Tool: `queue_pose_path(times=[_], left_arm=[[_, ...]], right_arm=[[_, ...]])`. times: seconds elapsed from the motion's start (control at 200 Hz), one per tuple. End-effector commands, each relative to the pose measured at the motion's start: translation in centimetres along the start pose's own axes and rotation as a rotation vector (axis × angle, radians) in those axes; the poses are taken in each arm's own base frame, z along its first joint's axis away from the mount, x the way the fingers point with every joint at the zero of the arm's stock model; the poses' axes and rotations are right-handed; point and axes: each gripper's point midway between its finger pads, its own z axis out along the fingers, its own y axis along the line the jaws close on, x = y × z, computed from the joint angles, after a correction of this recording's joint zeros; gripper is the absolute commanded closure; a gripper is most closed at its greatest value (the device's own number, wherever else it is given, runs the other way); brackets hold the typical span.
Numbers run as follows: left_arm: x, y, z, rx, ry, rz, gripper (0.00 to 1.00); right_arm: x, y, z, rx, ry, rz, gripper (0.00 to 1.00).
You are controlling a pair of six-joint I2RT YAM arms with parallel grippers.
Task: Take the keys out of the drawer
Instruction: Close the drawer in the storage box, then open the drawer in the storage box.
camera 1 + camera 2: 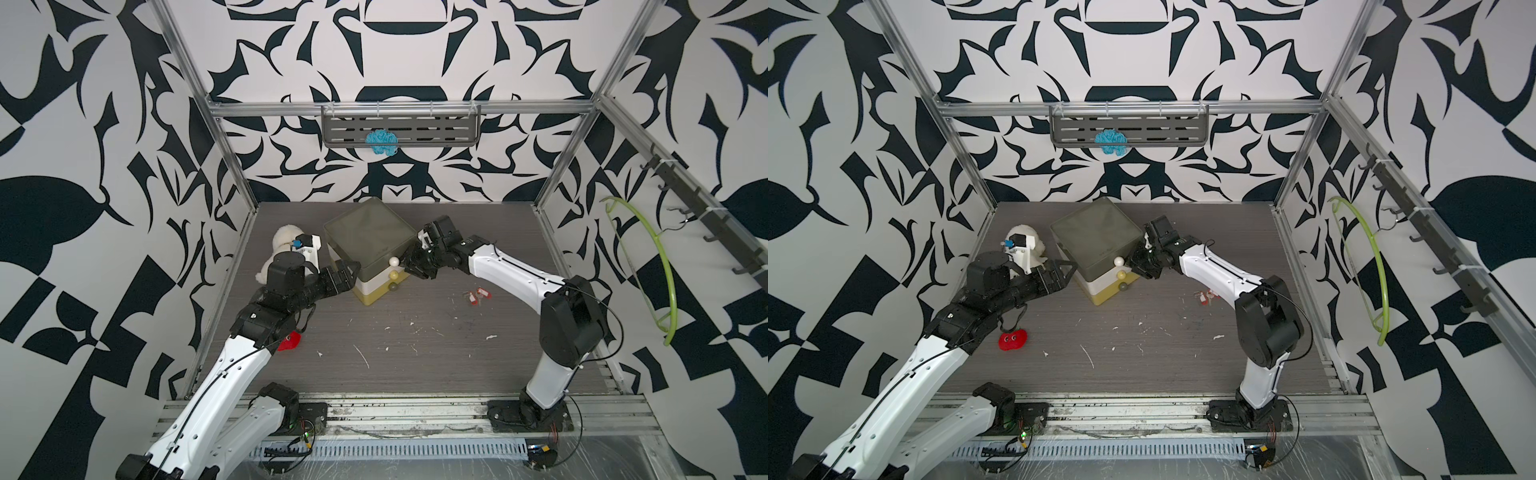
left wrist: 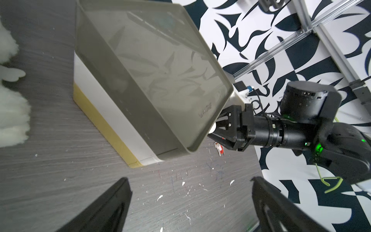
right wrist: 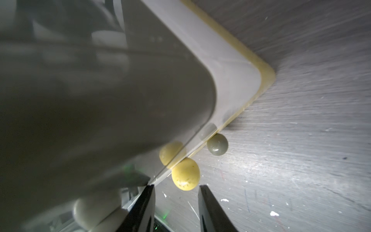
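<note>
A small drawer unit (image 1: 365, 245) with a grey top, a white middle and a yellow base stands at the back middle of the table, and its drawers look shut. Its front carries a white knob (image 1: 394, 261), a yellow knob (image 3: 185, 173) and a grey knob (image 3: 217, 144). Keys with red tags (image 1: 478, 296) lie on the table to the right of the unit, under my right arm. My right gripper (image 3: 176, 188) is open, and the yellow knob sits just beyond its tips, not between them. My left gripper (image 2: 189, 179) is wide open and empty beside the unit's left side.
A white plush (image 1: 286, 239) sits behind my left wrist and a red plush strawberry (image 1: 1013, 338) lies by my left forearm. A green hanger (image 1: 660, 270) hangs on the right wall's hook rail. A blue tuft (image 1: 380, 141) rests on the back shelf.
</note>
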Motion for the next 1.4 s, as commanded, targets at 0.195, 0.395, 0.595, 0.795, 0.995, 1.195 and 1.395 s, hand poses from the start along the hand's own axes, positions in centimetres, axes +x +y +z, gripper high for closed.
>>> queue_pose_path(times=[0.195,0.395,0.595,0.795,0.995,1.195,1.395], left_arm=[[-4.5,-0.5,-1.1,-0.057,-0.165,0.076,0.01],[-7.7,-2.2,-2.1,-0.078,-0.236,0.183,0.01],[-8.3,-4.3,0.8,-0.016,-0.113,0.173,0.01],[-7.6,-6.3,3.9,0.056,0.079,0.15,0.01],[-6.5,-7.4,6.2,0.098,0.27,0.158,0.01],[-6.3,-7.9,7.9,0.135,0.369,0.121,0.01],[-5.4,-7.4,9.1,0.133,0.432,0.084,0.01]], right_arm=[[0.4,0.2,-5.6,-0.015,-0.14,-0.007,0.41],[2.0,-1.4,-9.3,-0.002,-0.187,-0.004,0.41],[4.2,-3.2,-12.9,-0.035,-0.223,0.014,0.41],[6.0,-4.6,-14.4,-0.081,-0.243,-0.007,0.41],[6.3,-5.6,-12.4,-0.15,-0.249,-0.02,0.37],[5.2,-4.0,-7.5,-0.2,-0.146,-0.052,0.37],[3.1,-0.5,-4.3,-0.385,-0.151,-0.079,0.37]])
